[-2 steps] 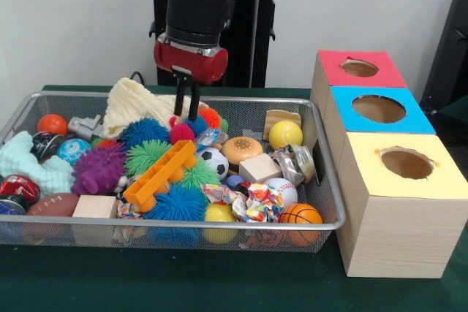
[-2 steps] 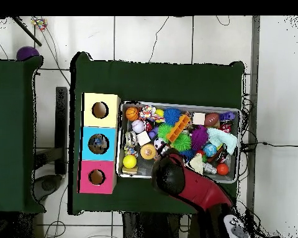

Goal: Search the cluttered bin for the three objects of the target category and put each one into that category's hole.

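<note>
While my gripper (image 1: 187,111) hangs with jaws slightly parted over the pink spiky ball (image 1: 181,133), nothing is held. I judge a straight drop best, clear of the cream cloth (image 1: 131,102) and the bin (image 1: 325,180).

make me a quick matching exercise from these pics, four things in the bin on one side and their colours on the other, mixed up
Things:
1. basketball
2. long plastic block
3. spiky ball nearest the front rim of the bin
4. knobbly toy beside the pale blue cloth

Colours:
A. purple
B. blue
C. orange with black lines
D. plain orange

Pairs: 1-C, 2-D, 3-B, 4-A
</note>
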`<action>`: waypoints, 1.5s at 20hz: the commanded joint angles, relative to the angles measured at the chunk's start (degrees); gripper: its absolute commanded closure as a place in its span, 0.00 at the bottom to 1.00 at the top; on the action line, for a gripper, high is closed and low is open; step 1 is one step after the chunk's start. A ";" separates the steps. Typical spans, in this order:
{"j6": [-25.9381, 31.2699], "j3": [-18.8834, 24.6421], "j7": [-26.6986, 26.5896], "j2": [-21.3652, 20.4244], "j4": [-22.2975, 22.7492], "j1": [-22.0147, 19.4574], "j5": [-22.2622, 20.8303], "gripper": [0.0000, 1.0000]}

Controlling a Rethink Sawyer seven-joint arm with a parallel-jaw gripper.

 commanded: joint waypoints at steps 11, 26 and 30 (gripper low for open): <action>-0.74 -0.54 9.26 1.14 -0.29 0.93 0.26 0.00; 1.75 0.25 11.06 4.76 -6.94 5.20 6.23 0.00; 1.26 0.80 11.16 5.10 -7.12 5.45 6.96 0.00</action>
